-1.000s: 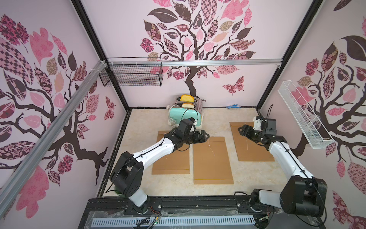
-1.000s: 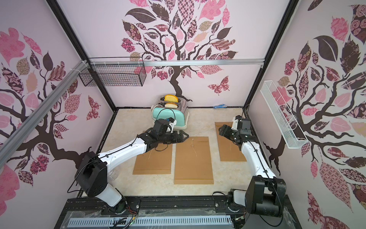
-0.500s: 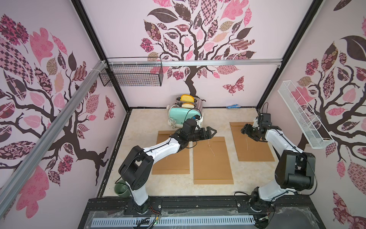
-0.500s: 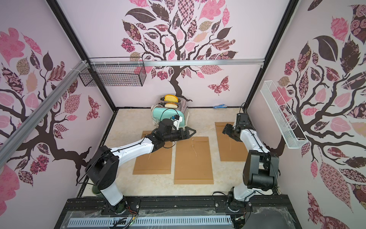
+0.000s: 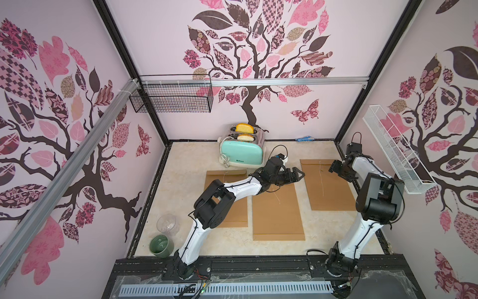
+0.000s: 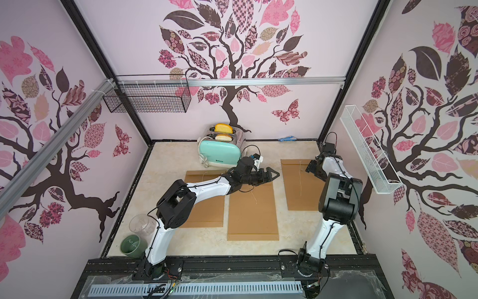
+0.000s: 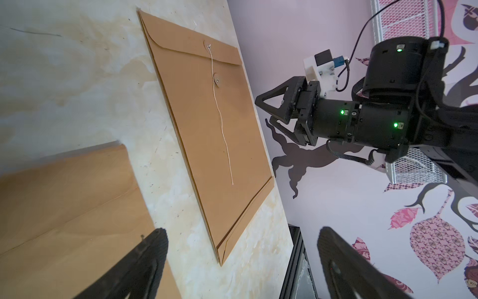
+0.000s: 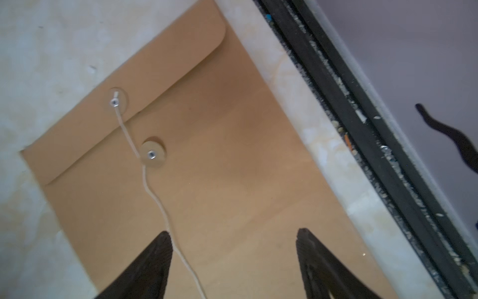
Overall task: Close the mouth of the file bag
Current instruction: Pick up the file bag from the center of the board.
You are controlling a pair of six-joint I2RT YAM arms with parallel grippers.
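The file bag (image 8: 232, 181) is matt brown kraft paper; its string (image 8: 157, 204) is a pale twisted cord, seemingly cotton, and its rivets (image 8: 151, 154) are shiny metal. The surface (image 5: 186, 165) is smooth and cream, marble-patterned with a soft sheen, and the toaster (image 5: 241, 155) has a glossy mint shell with chromed metal.

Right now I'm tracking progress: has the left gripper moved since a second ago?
Yes: the left gripper slid away from the toaster, toward the rightmost file bag.

Tan file bag (image 5: 333, 191), mint toaster (image 5: 241, 153), pink-leafed walls (image 5: 305, 18).
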